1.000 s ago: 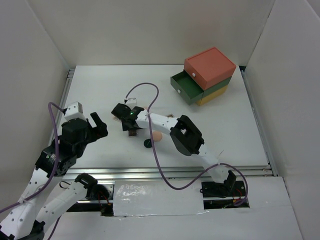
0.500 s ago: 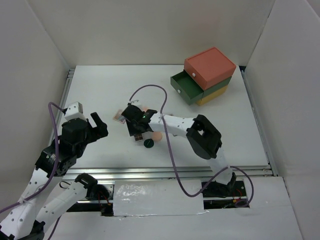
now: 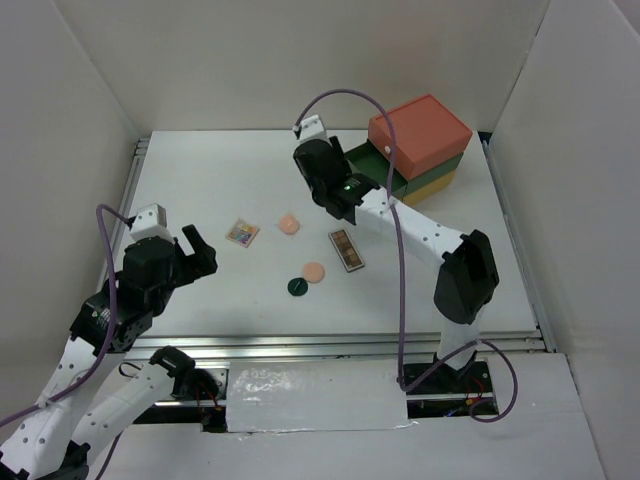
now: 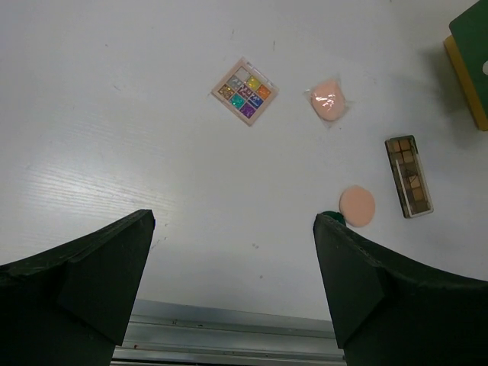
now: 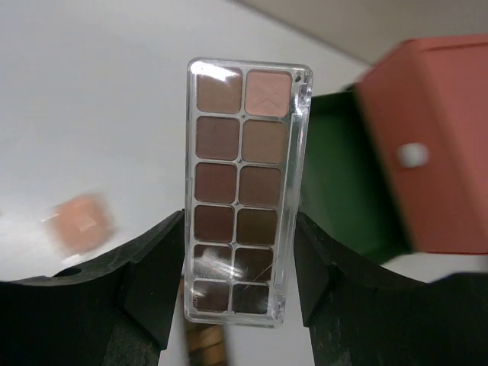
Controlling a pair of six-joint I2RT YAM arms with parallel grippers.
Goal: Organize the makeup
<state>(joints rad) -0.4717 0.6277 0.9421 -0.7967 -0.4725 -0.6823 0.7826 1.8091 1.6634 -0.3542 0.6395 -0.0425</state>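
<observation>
Left end effector: spread wide, empty, hovering over near-left worktop. Same pose as 1 s ago.

Flat on mid-worktop beyond it: square multicolour palette, peach compact to its right, second peach compact nearer, just beside dark green disc. Right of those, long brown palette. No green tubes in view.

Right end effector: pinching second long brown palette across its width, long axis running out along the fingers.

Change: 1 s and 0.5 s ago, low among the mid-worktop cluster. Now lifted and swung to far right, just short of drawer box, with open green drawer right behind the held palette.

Reads as pick done, carry nearly done: 1 of 6 visible items in transit, 5 left out.

Next, probably: line up over green drawer, release. Worth watching clearance under orange drawer overhanging it.
</observation>
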